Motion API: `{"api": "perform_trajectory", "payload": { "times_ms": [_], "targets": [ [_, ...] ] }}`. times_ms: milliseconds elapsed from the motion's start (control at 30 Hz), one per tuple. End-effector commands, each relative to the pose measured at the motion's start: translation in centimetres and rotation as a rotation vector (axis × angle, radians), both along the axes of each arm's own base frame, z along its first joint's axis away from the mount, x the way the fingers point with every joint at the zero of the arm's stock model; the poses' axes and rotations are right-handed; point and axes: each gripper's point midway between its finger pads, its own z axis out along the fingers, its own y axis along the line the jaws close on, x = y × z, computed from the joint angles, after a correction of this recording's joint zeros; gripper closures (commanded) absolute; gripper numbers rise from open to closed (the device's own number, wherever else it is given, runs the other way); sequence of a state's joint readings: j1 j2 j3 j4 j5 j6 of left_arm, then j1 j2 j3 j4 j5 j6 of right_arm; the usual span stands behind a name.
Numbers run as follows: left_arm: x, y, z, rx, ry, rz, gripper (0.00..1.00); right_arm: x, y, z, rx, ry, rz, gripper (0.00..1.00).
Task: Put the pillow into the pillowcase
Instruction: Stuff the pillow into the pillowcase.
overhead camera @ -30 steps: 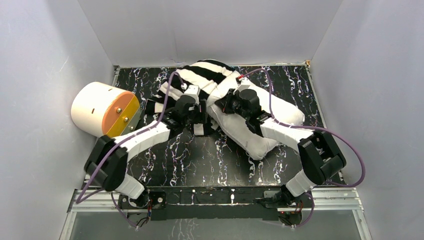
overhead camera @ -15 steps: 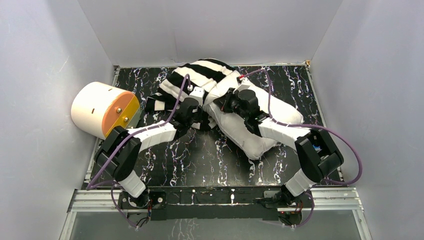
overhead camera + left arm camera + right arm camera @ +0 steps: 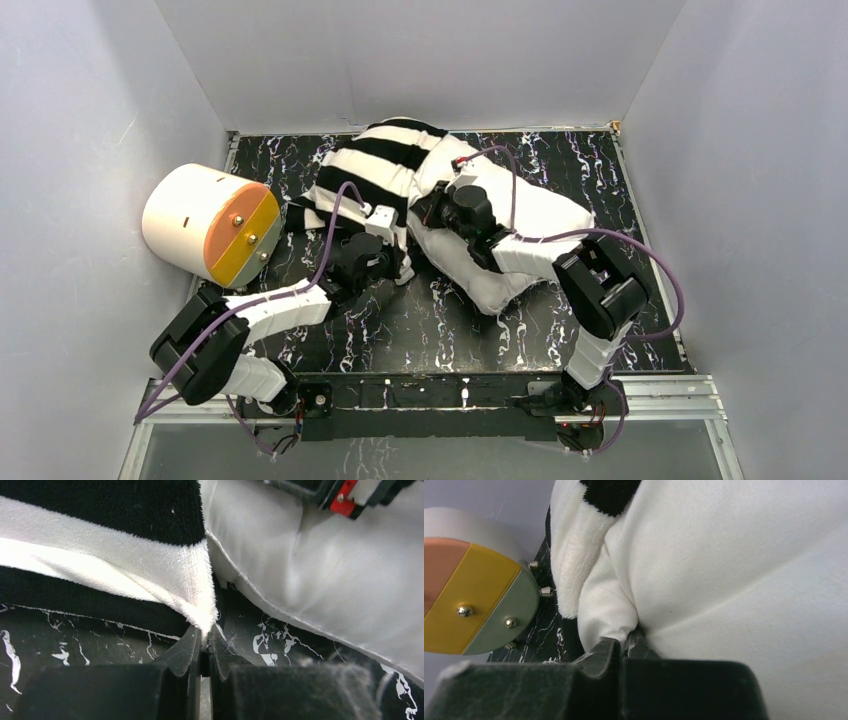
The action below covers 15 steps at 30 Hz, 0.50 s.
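Toward the back of the marbled table (image 3: 430, 320) we see the white pillow (image 3: 535, 225) lying slantwise. Its far left end is tucked inside the striped pillowcase (image 3: 375, 165), and the rest lies bare, reaching toward the near right. Our left gripper (image 3: 202, 650) has its jaws pressed together on the near corner of the pillowcase. It pinches a white stripe at the hem just above the table, right beside the pillow's lower edge. Our right gripper (image 3: 623, 647) sits on top of the pillow, jaws closed on a fold of white cloth at the mouth of the pillowcase, which looks to us like the pillow's own cloth. A cream drum (image 3: 205, 220) with an orange face lies by the left wall, apart from the bedding.
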<state>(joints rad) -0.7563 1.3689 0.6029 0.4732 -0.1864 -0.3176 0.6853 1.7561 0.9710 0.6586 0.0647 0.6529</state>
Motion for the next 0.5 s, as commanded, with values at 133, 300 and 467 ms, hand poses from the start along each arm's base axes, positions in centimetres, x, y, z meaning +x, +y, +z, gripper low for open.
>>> {"api": "perform_trajectory", "payload": {
  "times_ms": [133, 300, 467],
  "targets": [
    [-0.9, -2.1, 6.4, -0.094, 0.006, -0.037, 0.82, -2.0, -1.3, 0.9, -0.204, -0.065, 0.076, 0.69],
    [0.9, -0.3, 12.0, -0.041, -0.090, 0.059, 0.46, -3.5, -3.8, 5.2, -0.338, -0.074, 0.233, 0.39],
    [5.8, 0.5, 16.5, 0.100, -0.244, 0.186, 0.40, -0.7, -8.3, 8.5, -0.302, -0.057, 0.243, 0.32]
  ]
}}
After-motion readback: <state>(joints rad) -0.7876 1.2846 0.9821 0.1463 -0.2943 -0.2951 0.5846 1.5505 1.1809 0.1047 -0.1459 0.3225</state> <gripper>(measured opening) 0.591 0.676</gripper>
